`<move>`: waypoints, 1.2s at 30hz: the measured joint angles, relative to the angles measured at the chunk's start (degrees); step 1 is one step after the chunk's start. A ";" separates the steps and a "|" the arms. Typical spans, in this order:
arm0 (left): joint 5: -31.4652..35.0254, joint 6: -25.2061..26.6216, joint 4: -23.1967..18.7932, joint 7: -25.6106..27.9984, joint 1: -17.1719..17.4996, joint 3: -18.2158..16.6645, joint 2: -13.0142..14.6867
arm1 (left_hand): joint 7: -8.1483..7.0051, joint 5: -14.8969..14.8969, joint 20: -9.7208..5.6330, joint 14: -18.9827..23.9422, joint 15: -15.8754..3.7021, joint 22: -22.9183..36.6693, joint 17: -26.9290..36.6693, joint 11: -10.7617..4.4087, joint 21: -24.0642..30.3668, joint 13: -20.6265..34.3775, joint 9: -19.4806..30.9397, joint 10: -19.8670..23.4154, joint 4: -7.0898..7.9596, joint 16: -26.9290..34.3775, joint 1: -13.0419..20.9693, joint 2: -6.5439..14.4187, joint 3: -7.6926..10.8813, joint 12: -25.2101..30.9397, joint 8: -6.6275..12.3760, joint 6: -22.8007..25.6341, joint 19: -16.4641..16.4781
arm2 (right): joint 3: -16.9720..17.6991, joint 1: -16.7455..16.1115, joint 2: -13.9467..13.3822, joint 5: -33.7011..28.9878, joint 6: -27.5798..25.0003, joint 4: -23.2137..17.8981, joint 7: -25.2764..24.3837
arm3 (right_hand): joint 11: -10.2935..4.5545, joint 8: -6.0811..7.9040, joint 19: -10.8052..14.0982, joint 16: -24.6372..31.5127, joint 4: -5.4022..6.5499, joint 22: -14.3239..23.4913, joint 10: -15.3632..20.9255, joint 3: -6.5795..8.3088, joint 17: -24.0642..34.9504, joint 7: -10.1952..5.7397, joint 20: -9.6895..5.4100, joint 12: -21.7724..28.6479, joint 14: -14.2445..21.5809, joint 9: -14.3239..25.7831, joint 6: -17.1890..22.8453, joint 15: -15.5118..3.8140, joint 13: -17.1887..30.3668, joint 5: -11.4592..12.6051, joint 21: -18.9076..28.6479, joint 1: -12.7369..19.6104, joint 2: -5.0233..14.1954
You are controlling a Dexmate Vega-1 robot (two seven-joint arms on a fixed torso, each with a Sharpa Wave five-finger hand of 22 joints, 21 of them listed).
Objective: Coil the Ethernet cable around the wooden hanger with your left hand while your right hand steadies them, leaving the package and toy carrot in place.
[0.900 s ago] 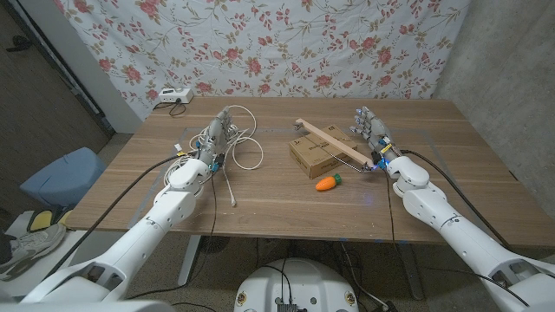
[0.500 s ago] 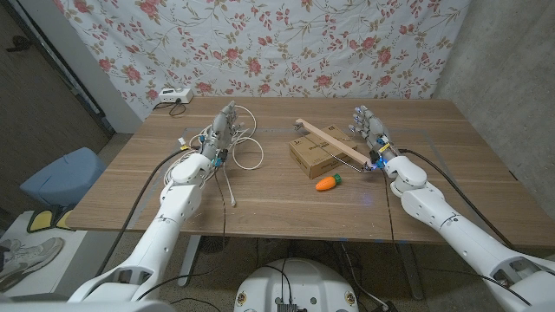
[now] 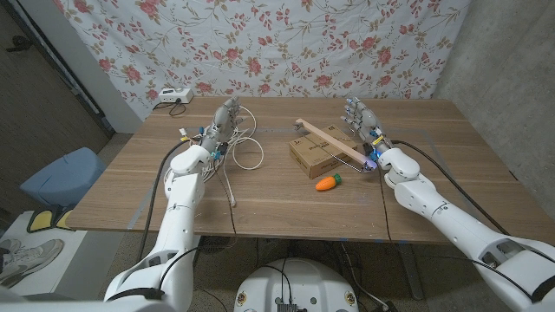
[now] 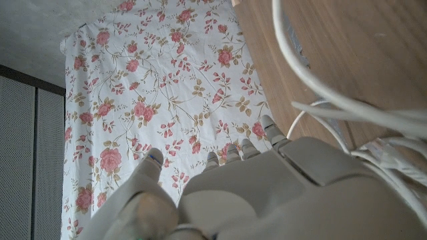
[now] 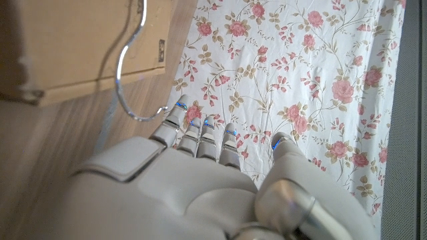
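Cable first: the white Ethernet cable (image 3: 241,147) lies in loose loops at the centre-left of the head frame, with the left hand (image 3: 222,126) standing among the loops, fingers up; whether it grips a strand cannot be told; right of centre, the wooden hanger (image 3: 329,139) rests slantwise across the cardboard package (image 3: 314,156), its wire hook (image 5: 127,73) near the right hand (image 3: 362,123); that hand stands apart from the hanger, fingers spread, holding nothing; the toy carrot (image 3: 327,183) lies just below the package.
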 measured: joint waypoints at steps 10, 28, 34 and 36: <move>5.56 0.64 0.94 -8.18 -2.34 -1.15 -3.26 | 0.01 0.00 -0.21 0.65 0.48 0.00 -0.15 0.14 0.00 0.00 0.00 0.58 0.00 0.00 0.23 -0.23 0.00 0.00 0.14 0.00 -0.21 | -3.71 3.91 0.15 1.27 1.85 2.41 4.62 | 0.10 0.00 0.83 0.44 -0.16 0.00 0.90 0.16 0.00 0.21 0.00 0.15 1.06 0.00 0.21 0.01 0.00 0.00 0.00 0.01 -0.01; 10.56 2.16 -0.04 -14.86 -4.19 -0.68 -6.20 | 0.22 0.00 -0.20 1.00 0.23 -0.01 -0.15 0.45 0.00 -0.01 0.01 0.89 -0.48 0.00 0.53 0.08 -0.01 0.44 0.22 0.21 -0.20 | -9.00 8.16 -1.25 3.08 2.09 3.86 10.56 | 0.39 0.00 2.46 0.89 -0.31 -0.01 1.22 0.30 -0.01 0.10 0.20 0.15 2.36 -0.01 0.73 0.31 -0.01 0.00 0.00 0.54 -0.53; 11.32 2.06 -0.94 -13.21 -4.16 -2.04 -6.67 | 0.22 0.00 -0.20 1.00 0.23 -0.01 -0.14 0.45 0.00 -0.01 0.01 0.89 -0.48 0.00 0.84 -0.22 -0.01 0.43 0.21 0.21 -0.20 | -9.18 7.84 -2.72 3.65 2.20 3.69 9.06 | 0.30 0.00 2.46 0.89 -0.30 -0.01 1.31 0.31 -0.01 0.10 0.20 0.15 2.35 -0.01 0.72 0.31 -0.01 0.00 -0.33 0.54 -0.53; 11.43 1.78 -1.28 -12.20 -4.01 -2.64 -6.83 | 0.22 0.00 -0.20 1.00 0.23 -0.01 -0.14 0.45 0.00 -0.01 0.01 0.89 -0.48 0.00 0.84 -0.22 -0.01 0.43 0.21 0.21 -0.20 | -9.01 7.35 -3.33 3.85 2.40 3.39 8.11 | 0.30 0.00 2.46 0.89 -0.49 -0.01 1.31 0.49 -0.01 0.10 0.20 0.15 2.35 -0.01 0.72 0.31 -0.01 0.00 -0.45 0.54 -0.52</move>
